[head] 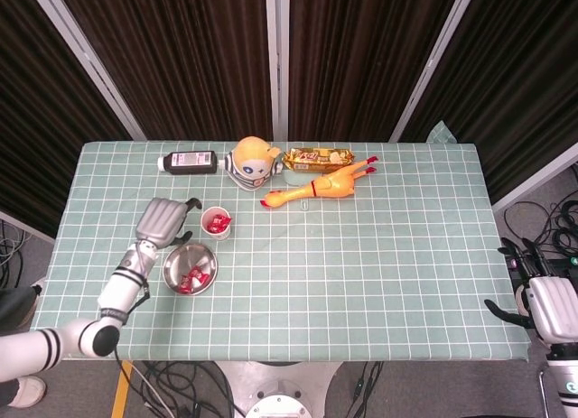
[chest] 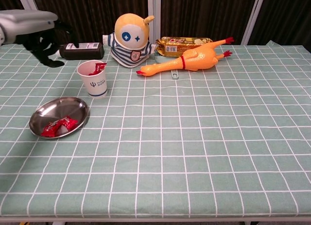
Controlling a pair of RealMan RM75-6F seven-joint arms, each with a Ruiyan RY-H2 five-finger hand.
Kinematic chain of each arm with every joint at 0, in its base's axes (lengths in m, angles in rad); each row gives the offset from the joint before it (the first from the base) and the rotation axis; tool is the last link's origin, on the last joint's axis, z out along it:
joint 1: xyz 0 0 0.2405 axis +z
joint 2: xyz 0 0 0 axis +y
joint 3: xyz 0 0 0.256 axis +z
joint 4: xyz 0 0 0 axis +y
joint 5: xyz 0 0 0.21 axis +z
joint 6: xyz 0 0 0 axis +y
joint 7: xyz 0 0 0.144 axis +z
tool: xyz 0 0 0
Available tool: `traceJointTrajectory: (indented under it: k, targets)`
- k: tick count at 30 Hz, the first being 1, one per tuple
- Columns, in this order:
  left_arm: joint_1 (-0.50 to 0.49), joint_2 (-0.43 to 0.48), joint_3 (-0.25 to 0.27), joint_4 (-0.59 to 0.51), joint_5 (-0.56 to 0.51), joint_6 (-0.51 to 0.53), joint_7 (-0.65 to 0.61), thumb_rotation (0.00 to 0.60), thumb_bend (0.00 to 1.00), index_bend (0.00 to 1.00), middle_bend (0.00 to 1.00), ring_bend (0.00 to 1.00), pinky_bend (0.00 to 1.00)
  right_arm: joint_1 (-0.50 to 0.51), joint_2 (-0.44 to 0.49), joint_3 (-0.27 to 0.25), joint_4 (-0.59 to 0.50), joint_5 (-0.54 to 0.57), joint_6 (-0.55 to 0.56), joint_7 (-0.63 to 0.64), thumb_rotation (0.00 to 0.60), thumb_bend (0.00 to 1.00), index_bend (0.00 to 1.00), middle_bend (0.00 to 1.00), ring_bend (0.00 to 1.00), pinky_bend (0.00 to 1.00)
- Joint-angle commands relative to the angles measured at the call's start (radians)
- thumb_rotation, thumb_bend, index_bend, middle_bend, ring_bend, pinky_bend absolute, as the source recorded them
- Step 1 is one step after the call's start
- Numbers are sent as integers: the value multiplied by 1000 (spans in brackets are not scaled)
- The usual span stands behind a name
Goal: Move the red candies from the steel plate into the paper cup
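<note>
Red candies: a small cluster in wrappers lies in the steel plate, toward its near-left side; exact count cannot be read, at least two. More red candy shows at the mouth of the paper cup, one wrapper poking over the rim. One plate, one cup; the cup stands upright just behind the plate, near but not touching it.

Left hand: held above the table to the left of the cup, apart from it and from the plate. Back of the hand faces up in the head view; dark fingers point mostly to the right and spread in the chest view. Nothing is in it. The forearm runs back toward the near-left table edge.

Right hand: off the table's right end, above its surface level, near the near-right corner. Fingers look apart; no object visible in it.

Other items along the far side, one of each: dark bottle lying on its side, round-headed plush doll, snack packet, yellow rubber chicken lying lengthwise.
</note>
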Motion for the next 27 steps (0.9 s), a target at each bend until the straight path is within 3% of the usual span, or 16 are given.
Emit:
traceJointTrajectory:
  k: [1, 11, 19, 27]
  targets:
    - [71, 38, 57, -33, 75, 54, -50, 600, 321, 399, 880, 801, 980, 3, -2, -1, 0, -4, -4, 0, 600, 79, 41, 203, 10, 219]
    - [152, -1, 158, -8, 188, 51, -65, 600, 310, 472, 879, 800, 980, 6, -4, -4, -6, -11, -3, -9, 600, 79, 41, 203, 10, 222]
    - [163, -58, 166, 32, 233, 32, -45, 600, 262, 472, 879, 799, 979, 4, -2, -5, -11, -12, 2, -12, 600, 78, 41, 203, 10, 223]
    - [139, -122, 141, 85, 254, -19, -40, 600, 223, 480, 880, 799, 978, 6, -1, -5, -14, -13, -1, -15, 600, 79, 41, 203, 10, 223]
